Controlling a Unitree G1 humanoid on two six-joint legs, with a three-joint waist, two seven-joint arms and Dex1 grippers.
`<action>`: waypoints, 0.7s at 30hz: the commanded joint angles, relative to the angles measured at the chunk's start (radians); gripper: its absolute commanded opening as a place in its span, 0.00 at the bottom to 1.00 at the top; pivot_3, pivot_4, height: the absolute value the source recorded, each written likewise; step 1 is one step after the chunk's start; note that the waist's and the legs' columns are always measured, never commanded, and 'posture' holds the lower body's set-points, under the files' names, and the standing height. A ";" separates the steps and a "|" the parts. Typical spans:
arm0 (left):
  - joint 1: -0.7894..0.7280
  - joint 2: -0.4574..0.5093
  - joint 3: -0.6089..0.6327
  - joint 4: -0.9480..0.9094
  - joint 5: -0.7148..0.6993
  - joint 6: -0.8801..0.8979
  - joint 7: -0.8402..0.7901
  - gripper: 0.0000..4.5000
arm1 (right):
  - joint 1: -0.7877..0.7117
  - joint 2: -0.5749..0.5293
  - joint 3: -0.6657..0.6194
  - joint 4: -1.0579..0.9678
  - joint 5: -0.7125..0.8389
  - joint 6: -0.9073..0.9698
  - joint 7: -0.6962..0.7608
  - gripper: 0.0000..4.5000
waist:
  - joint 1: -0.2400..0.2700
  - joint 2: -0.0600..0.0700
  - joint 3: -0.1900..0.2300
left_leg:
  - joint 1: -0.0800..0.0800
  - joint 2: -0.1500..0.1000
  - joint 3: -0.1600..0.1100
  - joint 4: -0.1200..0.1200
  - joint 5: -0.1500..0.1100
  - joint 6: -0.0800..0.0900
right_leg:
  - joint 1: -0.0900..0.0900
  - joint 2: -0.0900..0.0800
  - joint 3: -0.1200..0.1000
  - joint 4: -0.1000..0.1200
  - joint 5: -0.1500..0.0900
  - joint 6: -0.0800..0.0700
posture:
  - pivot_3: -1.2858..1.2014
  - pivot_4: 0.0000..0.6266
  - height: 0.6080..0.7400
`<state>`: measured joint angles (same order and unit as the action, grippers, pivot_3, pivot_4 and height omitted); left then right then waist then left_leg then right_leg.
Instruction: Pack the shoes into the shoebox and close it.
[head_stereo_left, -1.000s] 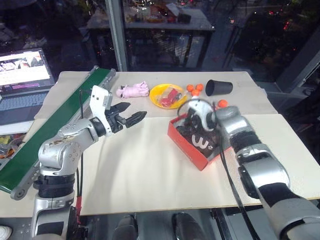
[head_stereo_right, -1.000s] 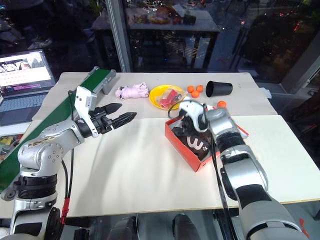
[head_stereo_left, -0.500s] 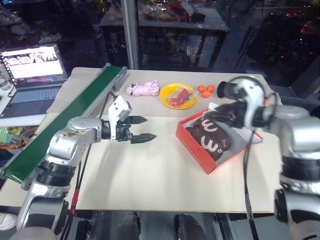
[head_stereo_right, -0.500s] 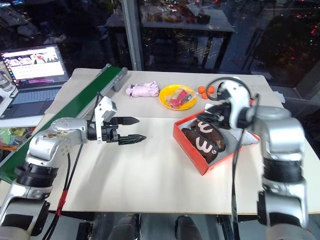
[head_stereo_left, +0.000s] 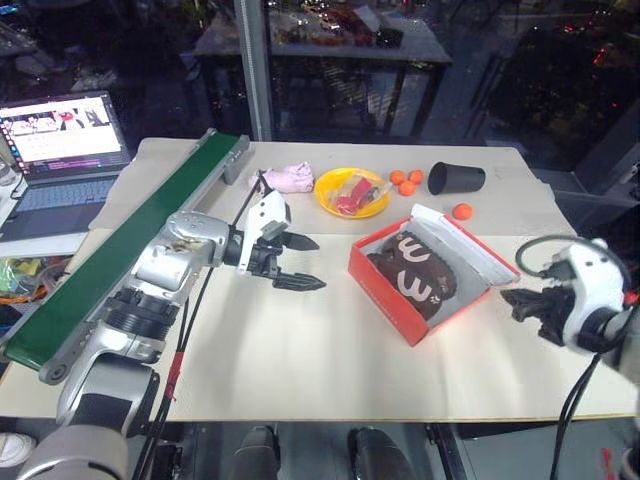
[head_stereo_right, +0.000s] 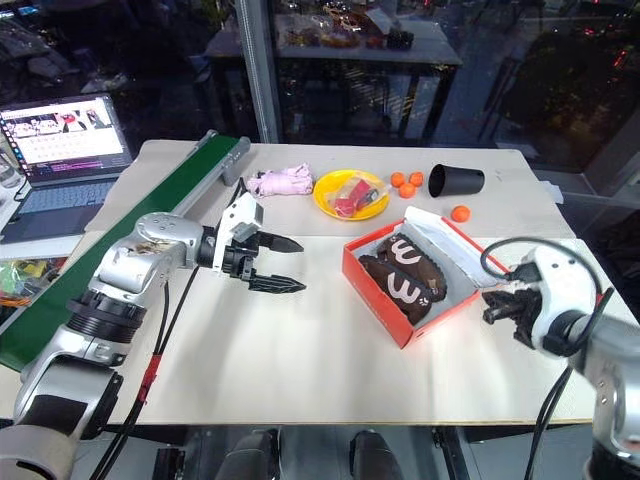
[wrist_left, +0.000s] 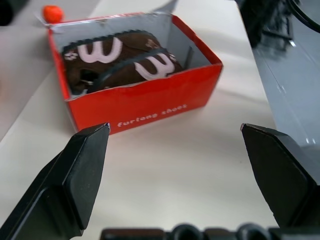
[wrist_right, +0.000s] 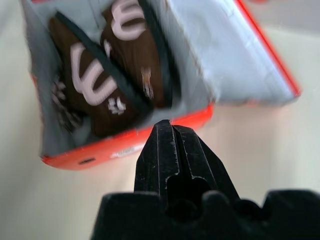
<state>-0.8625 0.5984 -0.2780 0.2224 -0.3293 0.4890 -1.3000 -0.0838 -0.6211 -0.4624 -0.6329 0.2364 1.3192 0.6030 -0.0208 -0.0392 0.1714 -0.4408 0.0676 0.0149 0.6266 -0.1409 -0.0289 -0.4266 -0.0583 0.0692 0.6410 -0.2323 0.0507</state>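
- Red shoebox sits centre-right on my surface, shoes inside, lid still open.
- Left gripper faces it, jaws wide, likely readying to steady it.
- Right gripper beside lid, jaws shut, empty.

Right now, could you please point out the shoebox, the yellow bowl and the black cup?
shoebox (head_stereo_left: 385, 282): left eye view, red front wall.
yellow bowl (head_stereo_left: 322, 194): left eye view, left rim.
black cup (head_stereo_left: 462, 179): left eye view, its side.

2 dark brown shoes lie side by side inside the red shoebox. Lid open, white "m" marks facing up.
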 joint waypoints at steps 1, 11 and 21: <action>-0.034 0.006 0.013 0.007 0.028 -0.039 -0.017 1.00 | 0.053 0.021 0.082 0.096 -0.072 -0.198 -0.087 0.02 | 0.000 0.001 0.000 | 0.000 0.000 0.000 0.000 0.000 0.000 | 0.000 0.000 0.000 0.000 0.000 0.000 | 0.52 0.24 1.00; 0.002 0.052 0.051 -0.022 0.033 -0.013 -0.008 1.00 | -0.023 0.040 0.266 0.671 -0.257 -0.882 -0.251 0.02 | -0.006 0.002 0.001 | 0.000 0.000 0.000 0.000 0.000 0.000 | 0.000 0.000 0.000 0.000 0.001 0.002 | 0.52 0.24 1.00; 0.073 0.077 0.082 -0.103 0.021 0.012 0.013 1.00 | -0.148 0.086 0.235 0.869 -0.228 -1.300 -0.315 0.02 | -0.023 0.002 0.001 | 0.000 0.000 0.000 0.000 0.000 0.000 | 0.001 0.000 0.000 0.000 0.001 0.002 | 0.52 0.24 1.00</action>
<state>-0.7796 0.6616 -0.2309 0.1672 -0.2981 0.4966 -1.2947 -0.2100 -0.5335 -0.1909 0.2353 -0.0140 0.1039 0.3035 -0.0436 -0.0373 0.1722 -0.4405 0.0671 0.0148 0.6263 -0.1409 -0.0286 -0.4256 -0.0584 0.0695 0.6411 -0.2314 0.0528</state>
